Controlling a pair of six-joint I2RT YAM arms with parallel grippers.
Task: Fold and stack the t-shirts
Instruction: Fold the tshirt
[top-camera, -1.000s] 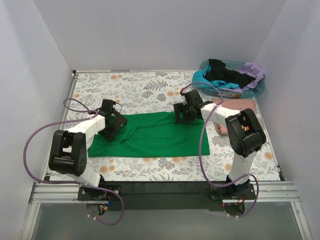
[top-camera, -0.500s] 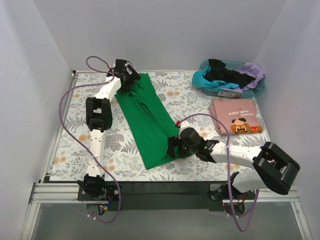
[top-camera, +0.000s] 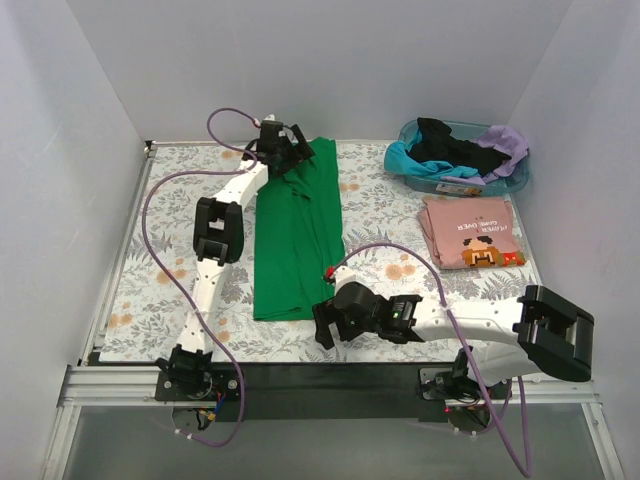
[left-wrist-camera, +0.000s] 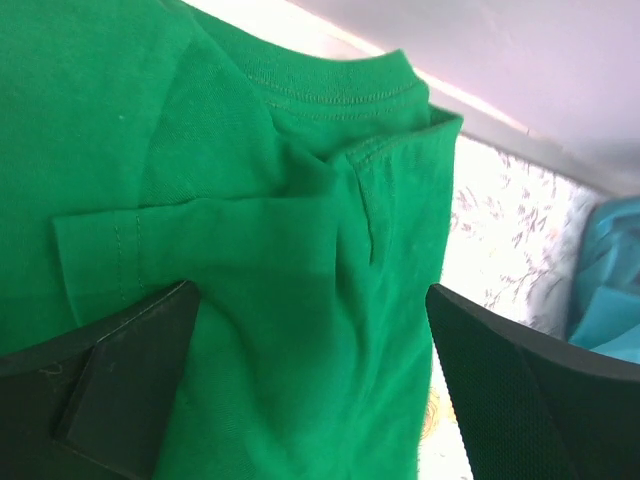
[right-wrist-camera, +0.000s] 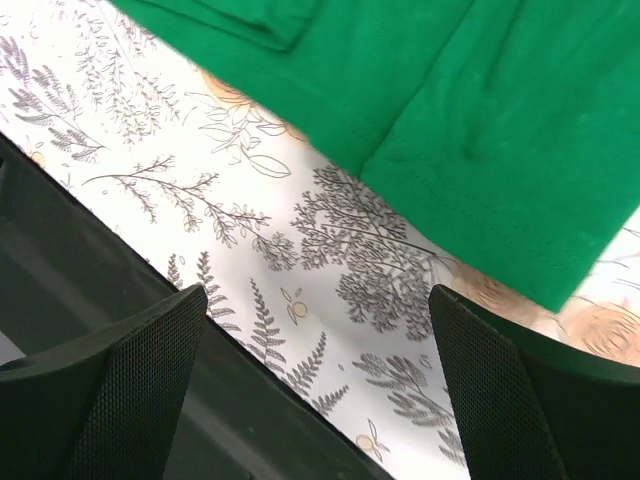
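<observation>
- Up at the far end, the left gripper (top-camera: 291, 150) stands spread wide over the collar end of the green t-shirt (top-camera: 297, 240), with cloth lying between its jaws and nothing pinched; closing here could, I judge, catch the loose sleeve fold and drag it askew
- Between the arms, the shirt lies flat as a long narrow strip
- Nearest, the right gripper (top-camera: 330, 322) gapes just beside the hem, holding nothing; it may snag only one layer
</observation>
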